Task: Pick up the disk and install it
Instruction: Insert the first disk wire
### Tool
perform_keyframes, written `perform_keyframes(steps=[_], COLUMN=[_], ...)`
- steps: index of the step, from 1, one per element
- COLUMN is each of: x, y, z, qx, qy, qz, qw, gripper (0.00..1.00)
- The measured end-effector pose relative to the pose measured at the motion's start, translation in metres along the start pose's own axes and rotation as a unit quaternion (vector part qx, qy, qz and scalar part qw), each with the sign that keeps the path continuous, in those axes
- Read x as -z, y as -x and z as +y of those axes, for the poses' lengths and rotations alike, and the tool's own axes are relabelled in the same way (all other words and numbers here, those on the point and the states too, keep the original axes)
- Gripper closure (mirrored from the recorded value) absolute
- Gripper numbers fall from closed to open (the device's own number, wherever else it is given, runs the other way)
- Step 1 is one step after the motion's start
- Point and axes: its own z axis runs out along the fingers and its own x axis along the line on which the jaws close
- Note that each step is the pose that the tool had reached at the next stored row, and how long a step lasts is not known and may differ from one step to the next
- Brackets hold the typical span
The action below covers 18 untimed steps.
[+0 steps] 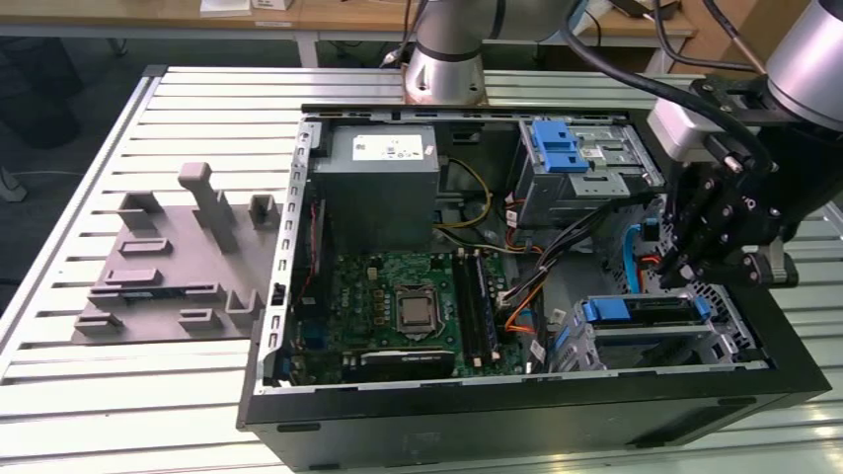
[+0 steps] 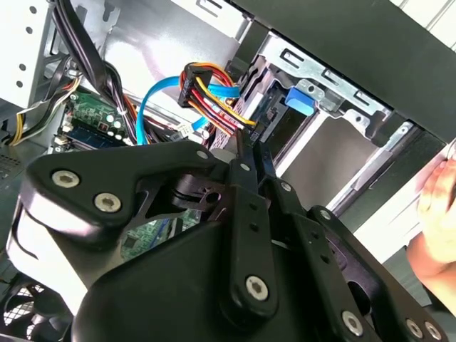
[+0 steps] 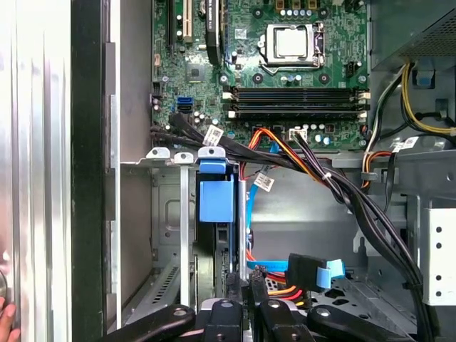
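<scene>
Pincer [image 1: 674,275] down inside the open PC case [image 1: 527,420], over the drive cage [image 1: 722,336] at the exterior view's right. Narrow: fingers [image 2: 246,160] almost together in both wrist views, nothing seen clamped between them.

Disk [image 1: 646,311] standing on edge in the cage slot, directly beyond the fingertips. Blue rail tab [image 3: 216,199] on the end facing away from the pincer, dark body [image 3: 222,246] running back towards the tips. Tips at or just beside the disk's near edge; contact unclear.

Orange and blue cable bundle [image 2: 210,89] close beside the fingers, connector [image 3: 305,271] just off to one side of them. Motherboard [image 1: 409,306] further off, past the disk. Grey power-supply box [image 1: 382,188] and second cage with blue latch [image 1: 570,148] well apart from the pincer. Person's hand [image 2: 436,214] outside the case wall, off to one side of the pincer.
</scene>
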Motion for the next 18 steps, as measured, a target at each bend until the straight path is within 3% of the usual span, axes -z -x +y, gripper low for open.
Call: perform_keyframes(steps=[4, 18], x=[-0.0010, -0.0089], y=[0.0000, -0.0072], z=[-0.0022, -0.0026], qx=[-0.002, -0.003], qy=[0.0042, 0.0044], qz=[0.0007, 0.0008], qw=[1.0000, 1.0000], gripper=[0.84, 0.84])
